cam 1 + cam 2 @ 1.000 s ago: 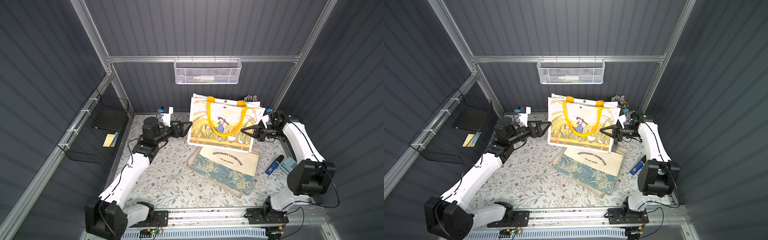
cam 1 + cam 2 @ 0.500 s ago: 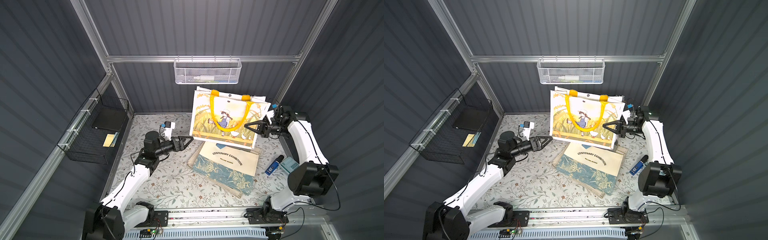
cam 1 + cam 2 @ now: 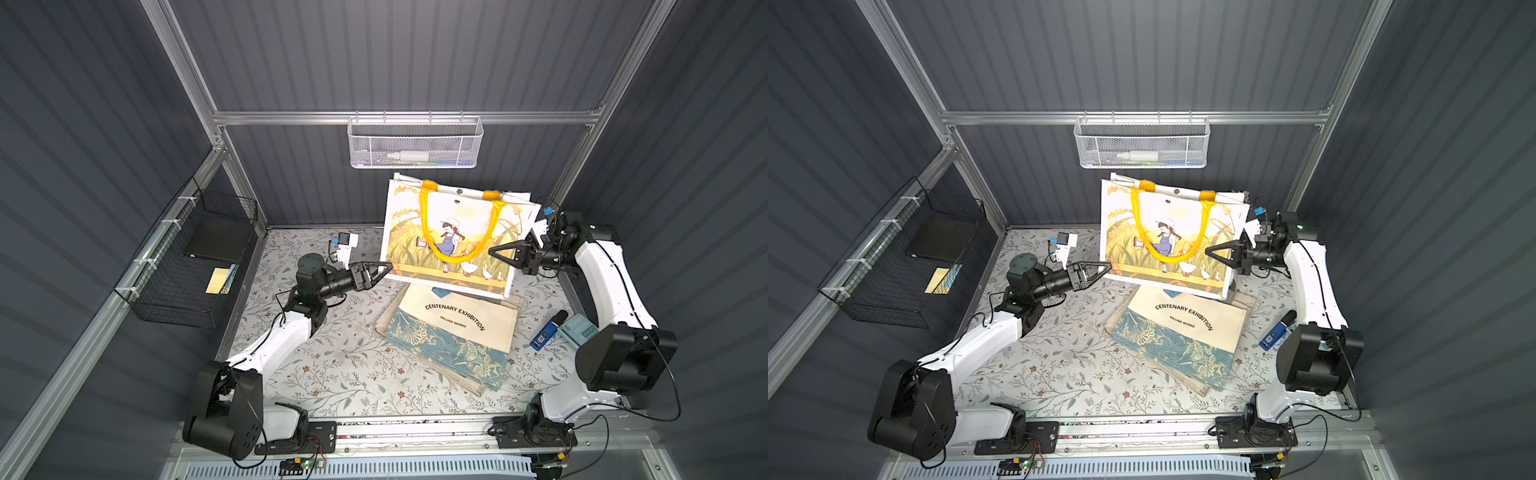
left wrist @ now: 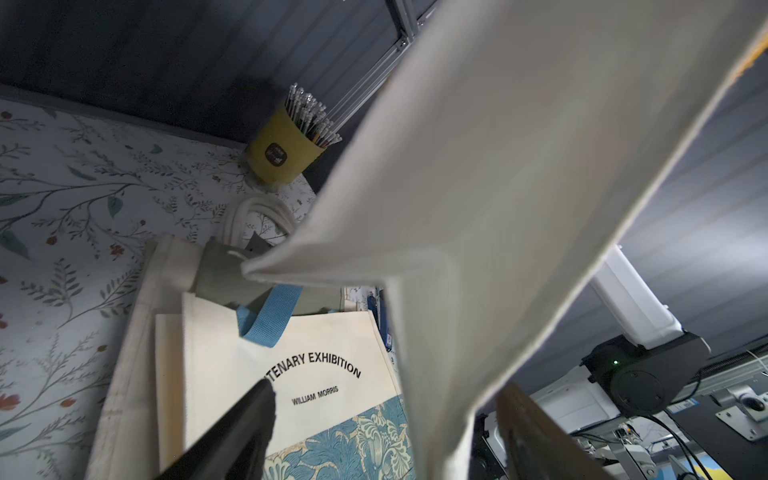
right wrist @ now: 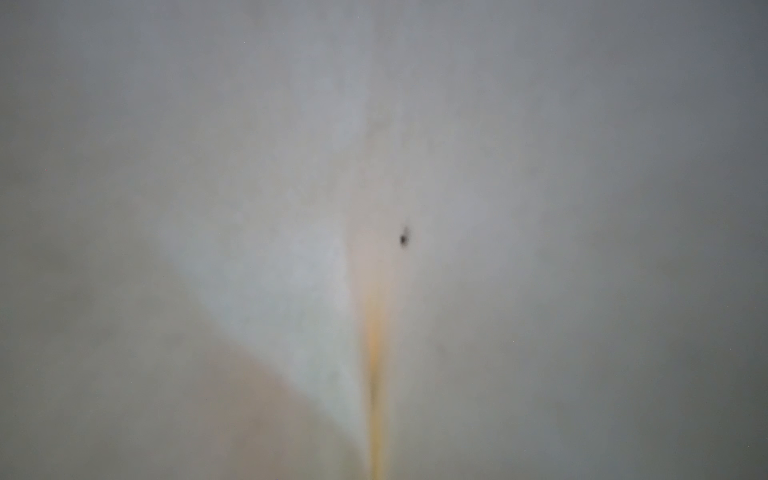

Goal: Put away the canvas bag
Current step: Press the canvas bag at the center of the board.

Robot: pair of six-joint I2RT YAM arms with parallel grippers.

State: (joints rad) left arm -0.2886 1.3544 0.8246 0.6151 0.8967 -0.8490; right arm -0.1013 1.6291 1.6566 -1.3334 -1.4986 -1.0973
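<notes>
The canvas bag [image 3: 449, 216] [image 3: 1163, 216], printed with a girl and geese and fitted with yellow handles, hangs tilted above the floral table in both top views. My right gripper [image 3: 492, 251] [image 3: 1208, 251] is shut on its right edge and holds it up. Blurred fabric of the bag [image 5: 291, 249] fills the right wrist view and hides those jaws. My left gripper [image 3: 384, 270] [image 3: 1102, 268] [image 4: 386, 415] is at the bag's lower left corner. It is open, with the pale underside of the bag [image 4: 498, 166] hanging between its two fingers.
A stack of flat tote bags [image 3: 453, 332] lies under the lifted bag. A white mesh basket [image 3: 415, 143] hangs on the back wall. A black wire basket [image 3: 195, 257] hangs on the left wall. A yellow pencil cup [image 4: 286, 153] stands in the back corner. A blue bottle [image 3: 544, 332] lies right.
The right gripper still holds the bag above the stack. The left arm dropped lower and came back to the bag's lower left corner, and its jaws have narrowed around it.
</notes>
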